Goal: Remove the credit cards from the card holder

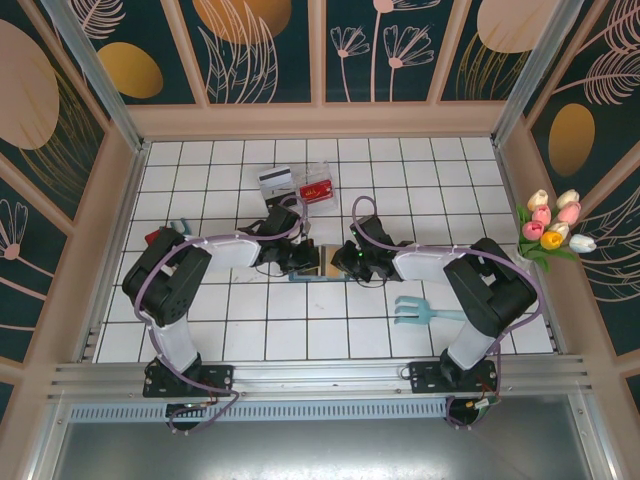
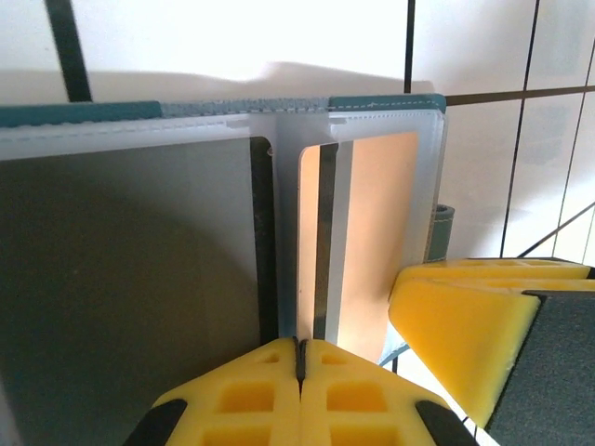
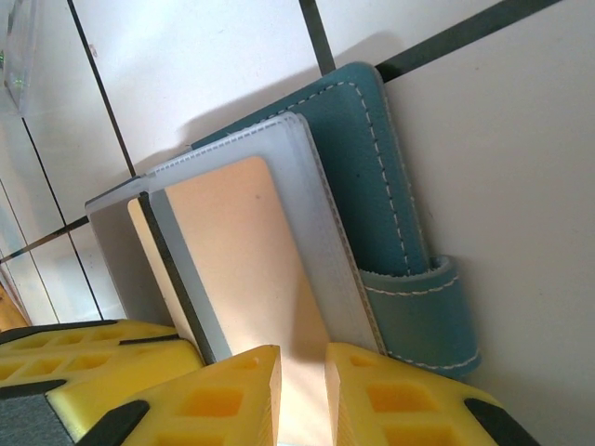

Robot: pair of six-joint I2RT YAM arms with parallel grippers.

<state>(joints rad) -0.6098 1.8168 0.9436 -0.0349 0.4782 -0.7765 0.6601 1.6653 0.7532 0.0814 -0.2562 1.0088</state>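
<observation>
Just under the right fingers (image 3: pixel 223 400), gold card (image 3: pixel 251 269), sleeved in card holder (image 3: pixel 372 177)

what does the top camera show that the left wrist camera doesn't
Top camera: a red card and a striped white card lying beyond the arms, a teal toy fork, and tulips.
Left wrist camera: the left gripper closed at the holder's centre fold, and the clear sleeves up close.
Both: the card holder with a gold card in it.
</observation>
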